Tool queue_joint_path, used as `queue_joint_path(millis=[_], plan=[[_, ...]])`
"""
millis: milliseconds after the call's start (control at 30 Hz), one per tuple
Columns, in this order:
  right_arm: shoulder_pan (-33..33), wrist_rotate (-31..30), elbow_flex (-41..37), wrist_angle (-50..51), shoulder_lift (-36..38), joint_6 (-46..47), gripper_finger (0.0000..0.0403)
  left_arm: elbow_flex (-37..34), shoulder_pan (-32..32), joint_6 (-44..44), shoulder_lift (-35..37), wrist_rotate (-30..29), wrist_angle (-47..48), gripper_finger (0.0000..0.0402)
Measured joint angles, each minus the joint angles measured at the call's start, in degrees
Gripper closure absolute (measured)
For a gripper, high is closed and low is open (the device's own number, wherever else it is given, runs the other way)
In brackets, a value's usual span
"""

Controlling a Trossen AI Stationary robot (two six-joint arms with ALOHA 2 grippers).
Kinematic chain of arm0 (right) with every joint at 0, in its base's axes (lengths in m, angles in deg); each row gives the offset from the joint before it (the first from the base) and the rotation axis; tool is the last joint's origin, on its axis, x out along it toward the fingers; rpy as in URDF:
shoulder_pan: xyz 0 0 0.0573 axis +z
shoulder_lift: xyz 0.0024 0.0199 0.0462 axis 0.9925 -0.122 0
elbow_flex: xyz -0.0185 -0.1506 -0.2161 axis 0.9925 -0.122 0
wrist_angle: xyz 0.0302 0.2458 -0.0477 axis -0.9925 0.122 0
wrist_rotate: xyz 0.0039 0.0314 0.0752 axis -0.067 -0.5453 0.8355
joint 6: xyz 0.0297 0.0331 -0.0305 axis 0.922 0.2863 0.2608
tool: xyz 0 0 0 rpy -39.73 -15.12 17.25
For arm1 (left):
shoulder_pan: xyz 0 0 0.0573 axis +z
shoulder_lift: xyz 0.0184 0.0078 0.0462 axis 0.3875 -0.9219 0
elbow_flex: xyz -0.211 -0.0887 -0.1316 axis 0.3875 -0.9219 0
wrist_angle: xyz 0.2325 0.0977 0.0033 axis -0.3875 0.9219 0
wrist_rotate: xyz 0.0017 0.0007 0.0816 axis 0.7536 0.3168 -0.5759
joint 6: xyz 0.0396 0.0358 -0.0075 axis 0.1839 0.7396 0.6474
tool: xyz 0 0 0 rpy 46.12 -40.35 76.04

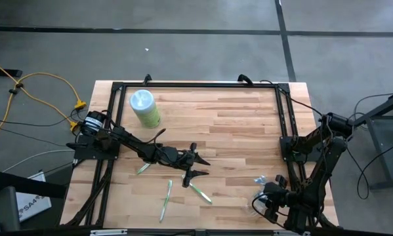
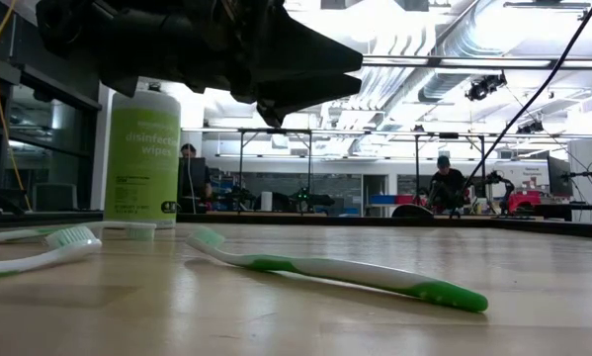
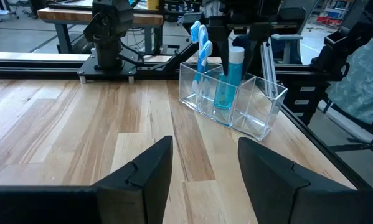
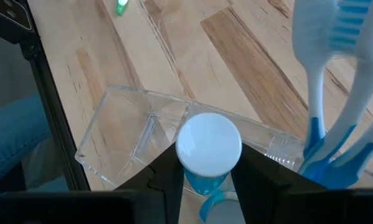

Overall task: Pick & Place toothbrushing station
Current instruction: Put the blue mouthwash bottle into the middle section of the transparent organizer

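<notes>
The right claw (image 4: 205,177) straddles the blue tube (image 4: 208,149) inside the clear holder (image 4: 121,134), grip uncertain; best release, then lift straight up

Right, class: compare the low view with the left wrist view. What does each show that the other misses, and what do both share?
Only the low view shows the green toothbrush lying on the table and the wipes canister behind it. Only the left wrist view shows the clear holder with blue toothbrushes and the blue tube standing in it, under the right tool. Both share the wooden table and the open, empty left tool.
</notes>
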Motion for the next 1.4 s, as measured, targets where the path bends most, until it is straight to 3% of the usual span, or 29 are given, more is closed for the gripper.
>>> queue_joint_path(millis=[1400], plan=[[-3.4,2.9,-2.7,-4.7,0.0,-4.9,0.0285,0.0,-0.9,0.0,0.0,0.0,0.0,0.0224]])
